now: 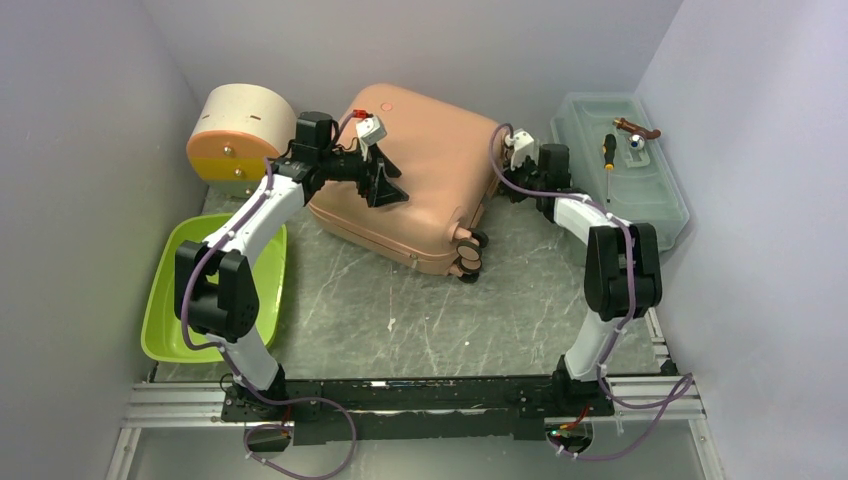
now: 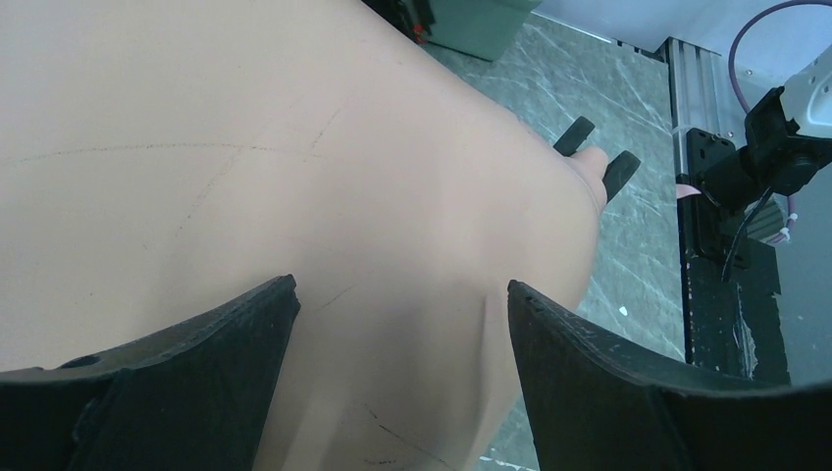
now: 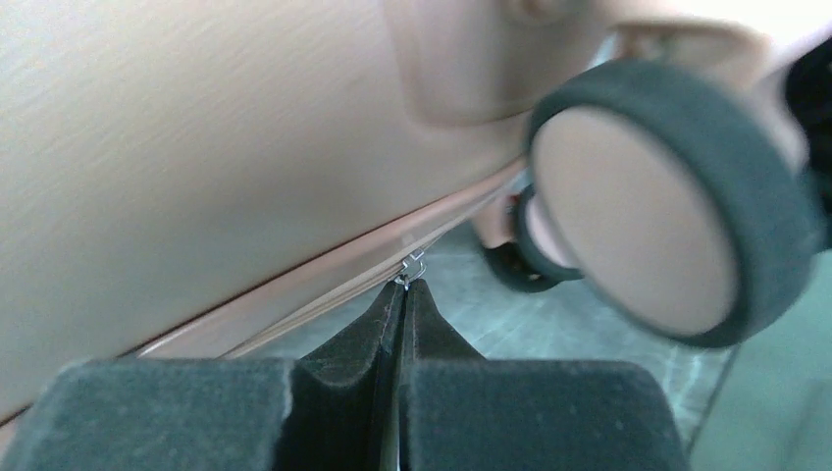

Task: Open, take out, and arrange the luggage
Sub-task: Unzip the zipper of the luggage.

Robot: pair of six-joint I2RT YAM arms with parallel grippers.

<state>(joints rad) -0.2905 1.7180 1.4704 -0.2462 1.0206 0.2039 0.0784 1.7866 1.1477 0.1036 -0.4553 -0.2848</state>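
Observation:
The salmon-pink luggage (image 1: 420, 170) lies flat and closed at the back middle of the table, wheels (image 1: 468, 255) toward the front right. My left gripper (image 1: 385, 188) is open and rests over its top shell (image 2: 294, 147), jaws spread with nothing between them. My right gripper (image 1: 503, 180) is at the luggage's right side. In the right wrist view its fingers (image 3: 404, 294) are shut on the small metal zipper pull (image 3: 412, 267) at the zipper seam, beside a dark wheel (image 3: 667, 196).
A cream half-round box with an orange-yellow drawer (image 1: 235, 135) stands at the back left. A green tray (image 1: 215, 290) lies at the left. A translucent grey-green toolbox (image 1: 620, 170) with a screwdriver (image 1: 608, 155) on its lid sits at the right.

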